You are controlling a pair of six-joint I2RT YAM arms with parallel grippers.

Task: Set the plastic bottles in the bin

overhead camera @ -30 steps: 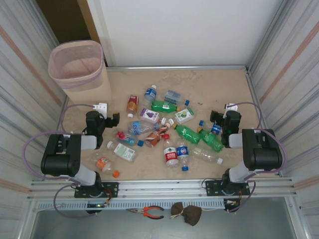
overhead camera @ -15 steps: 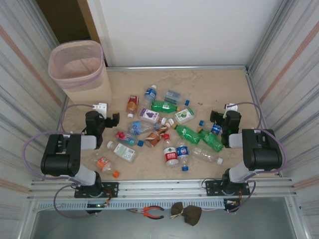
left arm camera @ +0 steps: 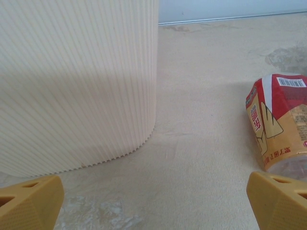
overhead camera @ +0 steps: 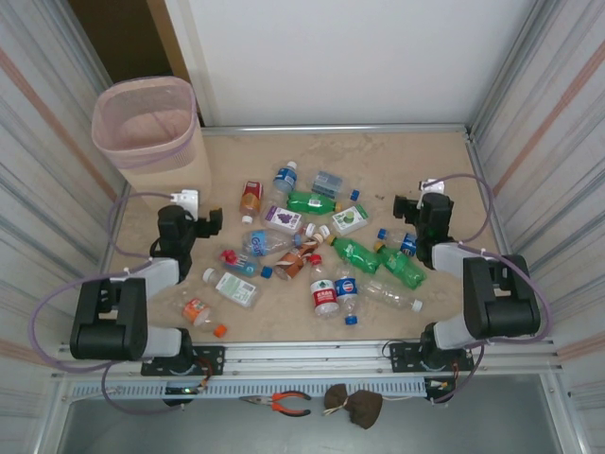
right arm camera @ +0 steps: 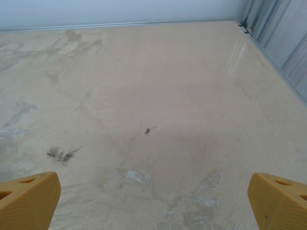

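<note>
All the plastic bottles lie on the table. The bin looks empty. The left gripper and right gripper are wide open, holding nothing.

1. In the left wrist view, the bin ran off the top and left edges, leaving just part of its ribbed wall.
2. Right of it, a bottle with a red and tan label was cut by the right edge, its near end hidden behind a fingertip.
3. The left gripper's yellow fingertips were cropped at the bottom corners.
4. The right gripper's fingertips were cropped the same way.
5. From above, the bottles overlapped mid-scene, and their label print was too small to read.
6. At the right, a blue-labelled bottle lay partly hidden by the right arm.
7. A dark brown lump at the near edge was too small to identify.
</note>
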